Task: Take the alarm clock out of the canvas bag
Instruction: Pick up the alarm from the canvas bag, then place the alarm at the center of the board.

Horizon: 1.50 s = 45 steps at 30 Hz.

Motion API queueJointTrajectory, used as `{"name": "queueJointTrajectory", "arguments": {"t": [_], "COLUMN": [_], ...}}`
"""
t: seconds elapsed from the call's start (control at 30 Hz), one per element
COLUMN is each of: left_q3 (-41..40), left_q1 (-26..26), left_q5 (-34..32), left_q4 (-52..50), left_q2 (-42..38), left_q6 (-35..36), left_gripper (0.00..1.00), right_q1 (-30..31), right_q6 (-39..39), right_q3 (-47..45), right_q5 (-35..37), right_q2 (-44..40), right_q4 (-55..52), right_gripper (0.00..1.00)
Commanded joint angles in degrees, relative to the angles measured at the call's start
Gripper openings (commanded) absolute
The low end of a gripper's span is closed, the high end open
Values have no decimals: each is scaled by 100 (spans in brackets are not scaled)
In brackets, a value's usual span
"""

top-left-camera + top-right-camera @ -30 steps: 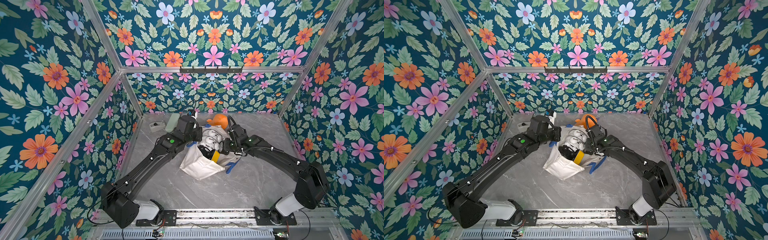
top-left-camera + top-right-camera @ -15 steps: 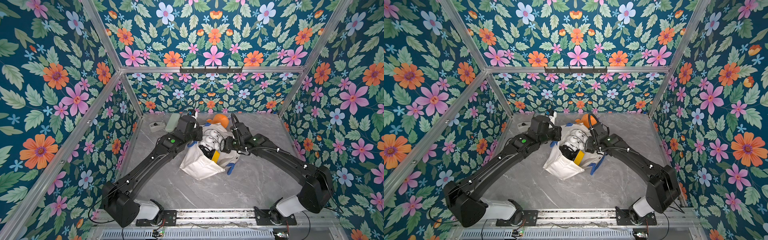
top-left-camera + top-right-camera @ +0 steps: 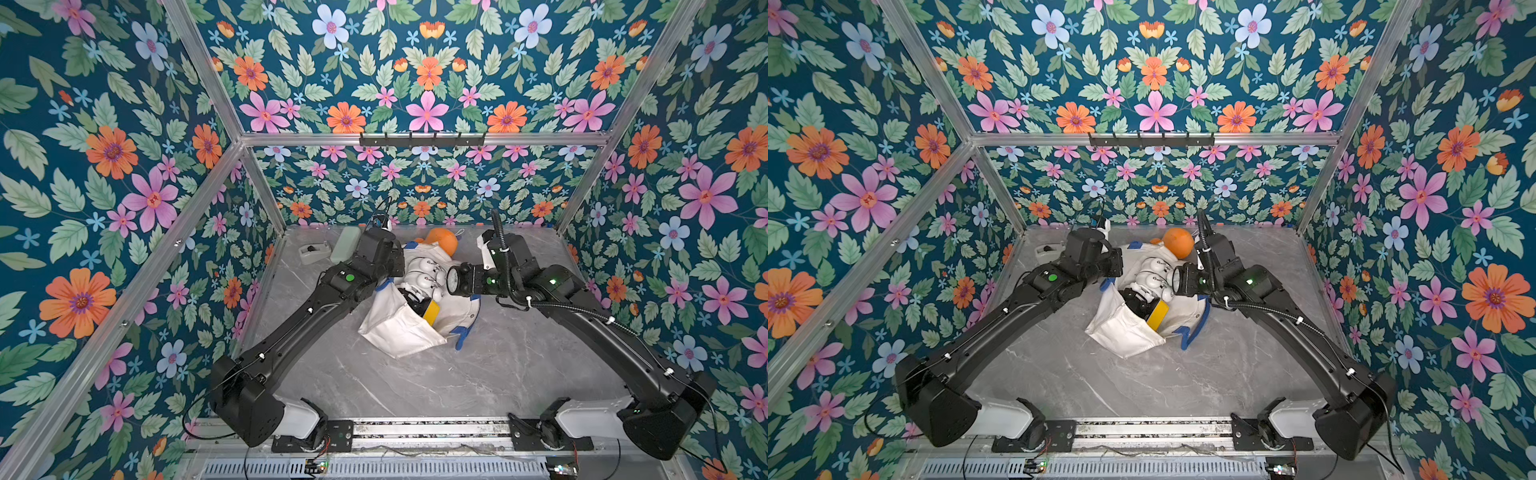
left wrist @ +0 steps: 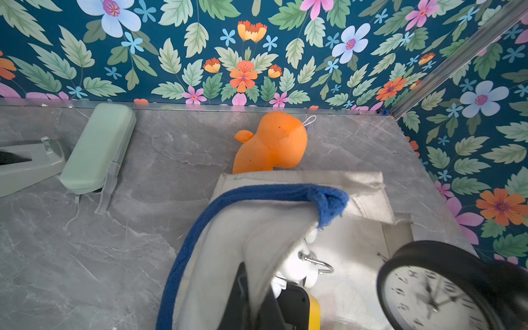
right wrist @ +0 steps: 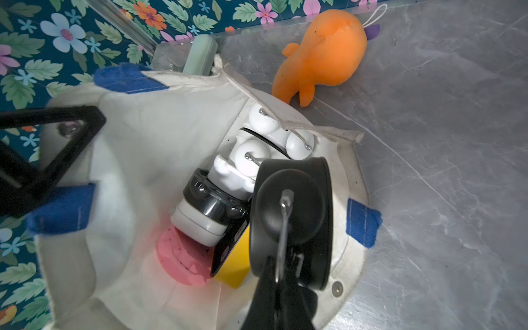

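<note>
The off-white canvas bag [image 3: 399,332] [image 3: 1121,334] with blue handles lies open in the middle of the table. My right gripper [image 5: 281,274] [image 3: 467,279] is shut on the thin metal handle on top of the black round alarm clock [image 3: 454,280] [image 3: 1179,280] [image 5: 288,217]. It holds the clock above the bag's open mouth, near the right rim. The clock's white dial [image 4: 437,294] faces my left wrist camera. My left gripper [image 4: 253,305] [image 3: 395,277] is shut on the bag's rim [image 4: 234,228] beside a blue handle [image 4: 257,190], holding it up.
Inside the bag lie a white ball-headed gadget [image 5: 257,143], a black and yellow item [image 5: 231,257] and something pink [image 5: 180,257]. An orange plush toy [image 3: 442,239] sits behind the bag. A green case [image 3: 348,244] and a tape dispenser [image 3: 313,252] stand at the back left.
My right gripper has closed on the clock and risen with it out of the bag's mouth, so its dial now shows from above. The left arm has stayed put.
</note>
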Motion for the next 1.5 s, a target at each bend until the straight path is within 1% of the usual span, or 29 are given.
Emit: {"name": "queueJointTrajectory", "arguments": {"t": [0.0, 0.13, 0.2, 0.3, 0.5, 0.53, 0.67, 0.73, 0.8, 0.87, 0.93, 1.1, 1.27, 1.47], "left_q3": [97, 112, 106, 85, -10, -28, -82, -87, -109, -114, -109, -118, -144, -196], "left_q1": [34, 74, 97, 117, 122, 124, 120, 122, 122, 122, 122, 122, 119, 129], "left_q5": [-241, -292, -328, -355, -356, -355, -303, -294, -268, -222, -165, -46, 21, 75], "left_q4": [545, 477, 445, 405, 376, 378, 376, 378, 377, 377, 373, 420, 461, 506], "left_q2": [-2, -31, -67, -132, -272, -294, -380, -417, -435, -433, -420, -389, -400, -385], "left_q6": [32, 41, 41, 41, 59, 51, 33, 24, 15, 6, -3, -77, -104, -125], "left_gripper": [0, 0, 0, 0, 0, 0, 0, 0, 0, 0, 0, 0, 0, 0], "right_q1": [13, -25, -179, -685, -2136, -2398, -3086, -3383, -3547, -3771, -3927, -3961, -3969, -3999], "right_q6": [-335, -592, -599, -509, -17, 88, 404, 596, 682, 886, 1084, 1236, 1320, 1351], "right_q3": [148, 321, 392, 448, 395, 330, -95, -376, -573, -870, -1070, -1375, -1556, -1599], "right_q5": [-248, -265, -350, -804, -1667, -1709, -1600, -1629, -1537, -1667, -1842, -1534, -1524, -1653], "right_q2": [-228, -500, -588, -716, -821, -818, -786, -724, -610, -466, -300, 110, 507, 1027], "right_q4": [-166, -296, -325, -270, 133, 247, 757, 1093, 1365, 1849, 2270, 2770, 3068, 3151], "right_gripper": [0, 0, 0, 0, 0, 0, 0, 0, 0, 0, 0, 0, 0, 0]}}
